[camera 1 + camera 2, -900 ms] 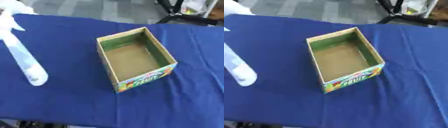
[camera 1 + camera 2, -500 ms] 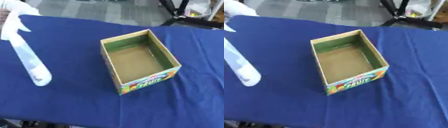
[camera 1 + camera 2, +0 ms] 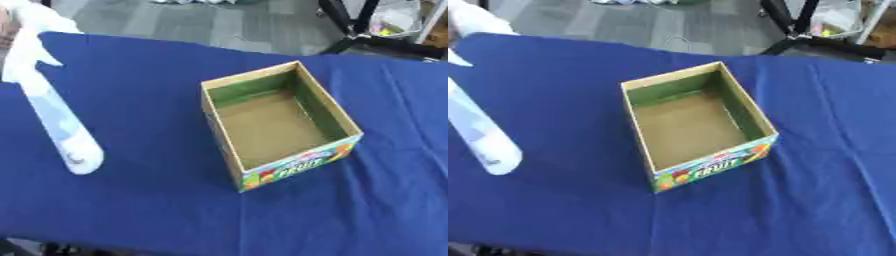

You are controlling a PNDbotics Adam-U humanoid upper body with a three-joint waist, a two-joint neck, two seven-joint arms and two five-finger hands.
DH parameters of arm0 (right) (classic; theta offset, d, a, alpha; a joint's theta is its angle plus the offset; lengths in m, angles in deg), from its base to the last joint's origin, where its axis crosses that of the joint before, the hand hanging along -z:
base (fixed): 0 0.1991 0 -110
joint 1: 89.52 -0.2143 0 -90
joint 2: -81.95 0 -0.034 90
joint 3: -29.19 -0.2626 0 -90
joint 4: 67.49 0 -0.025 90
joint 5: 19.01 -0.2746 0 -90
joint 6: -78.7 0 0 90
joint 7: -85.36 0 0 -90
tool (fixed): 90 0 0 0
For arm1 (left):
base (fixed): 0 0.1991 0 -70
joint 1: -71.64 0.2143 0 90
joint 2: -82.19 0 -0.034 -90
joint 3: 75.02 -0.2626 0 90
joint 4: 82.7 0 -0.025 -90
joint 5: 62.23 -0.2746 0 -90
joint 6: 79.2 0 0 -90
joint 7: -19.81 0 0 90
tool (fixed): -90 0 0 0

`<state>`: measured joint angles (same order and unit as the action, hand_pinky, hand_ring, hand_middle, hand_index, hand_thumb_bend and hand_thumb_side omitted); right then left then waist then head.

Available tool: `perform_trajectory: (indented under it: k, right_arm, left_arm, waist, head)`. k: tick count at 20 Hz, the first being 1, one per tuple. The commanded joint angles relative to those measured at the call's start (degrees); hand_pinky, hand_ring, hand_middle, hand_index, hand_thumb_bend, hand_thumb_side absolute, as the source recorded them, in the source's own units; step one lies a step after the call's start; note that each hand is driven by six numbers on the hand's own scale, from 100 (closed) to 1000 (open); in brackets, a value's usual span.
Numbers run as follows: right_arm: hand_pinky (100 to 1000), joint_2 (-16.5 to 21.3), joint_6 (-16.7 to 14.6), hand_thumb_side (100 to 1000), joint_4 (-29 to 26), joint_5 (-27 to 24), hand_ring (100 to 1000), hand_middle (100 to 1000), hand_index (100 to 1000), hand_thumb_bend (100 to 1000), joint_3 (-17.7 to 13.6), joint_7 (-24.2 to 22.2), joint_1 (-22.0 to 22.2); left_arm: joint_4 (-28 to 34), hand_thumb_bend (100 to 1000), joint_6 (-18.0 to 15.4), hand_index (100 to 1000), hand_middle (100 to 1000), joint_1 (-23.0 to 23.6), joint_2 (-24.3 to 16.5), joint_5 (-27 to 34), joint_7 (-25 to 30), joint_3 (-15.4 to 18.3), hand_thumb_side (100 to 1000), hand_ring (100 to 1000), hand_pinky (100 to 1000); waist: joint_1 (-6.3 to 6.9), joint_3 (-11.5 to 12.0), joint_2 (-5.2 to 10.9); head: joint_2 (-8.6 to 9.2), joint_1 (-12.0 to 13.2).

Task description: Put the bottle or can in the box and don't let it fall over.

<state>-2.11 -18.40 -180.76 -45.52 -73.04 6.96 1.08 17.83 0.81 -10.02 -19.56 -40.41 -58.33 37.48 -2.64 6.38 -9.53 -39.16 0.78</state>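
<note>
White spray bottle (image 3: 54,112) stands on the blue table (image 3: 149,210) at the far left, nozzle at the top. Well apart to its right stands the open cardboard box (image 3: 278,125), empty inside. Neither robot hand is visible.

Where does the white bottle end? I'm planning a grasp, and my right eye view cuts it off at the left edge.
Observer: The left eye view shows the whole spray bottle, up to a white trigger head at the top.
Operator: Which way does the trigger face?
Observer: Its lever points right, toward the fruit box side.
Operator: Any robot hand beside it?
Observer: None; left of the bottle there is only blue cloth.
</note>
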Motion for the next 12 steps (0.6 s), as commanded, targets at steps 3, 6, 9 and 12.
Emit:
perform_trajectory:
  k: [3, 6, 9, 12]
  right_arm:
    - [993, 1.36, 0.10, 537, -1.32, 0.55, 1000, 1000, 1000, 100, -0.08, -0.45, -0.24]
    - [993, 1.34, 0.24, 537, -1.32, 0.59, 1000, 1000, 1000, 100, -0.03, -0.61, -0.28]
    - [993, 1.34, 0.27, 536, -1.32, 0.53, 1000, 1000, 1000, 100, 0.02, -0.72, -0.26]
    - [994, 1.34, 0.29, 535, -1.32, 0.47, 1000, 1000, 1000, 100, 0.07, -0.88, -0.22]
  left_arm:
    - [-1.76, 662, 0.46, 894, 1000, -1.26, -2.23, -0.45, 2.09, -0.21, 199, 1000, 1000]
    - [-3.63, 666, 1.00, 892, 1000, -2.74, -3.01, -0.33, 3.63, -0.97, 204, 1000, 1000]
    - [-5.72, 664, 1.57, 892, 1000, -4.79, -4.01, 0.39, 5.21, -2.08, 215, 1000, 1000]
    - [-7.67, 666, 2.12, 892, 1000, -6.89, -4.89, 1.39, 7.13, -3.09, 226, 1000, 1000]
  waist:
    - [0.21, -0.17, 0.34]
    - [0.21, -0.28, 0.38]
    - [0.18, -0.38, 0.47]
    - [0.12, -0.44, 0.57]
  head:
    - [0.54, 0.13]
    - [0.54, 0.40]
    - [0.37, 0.71]
    - [0.34, 0.84]
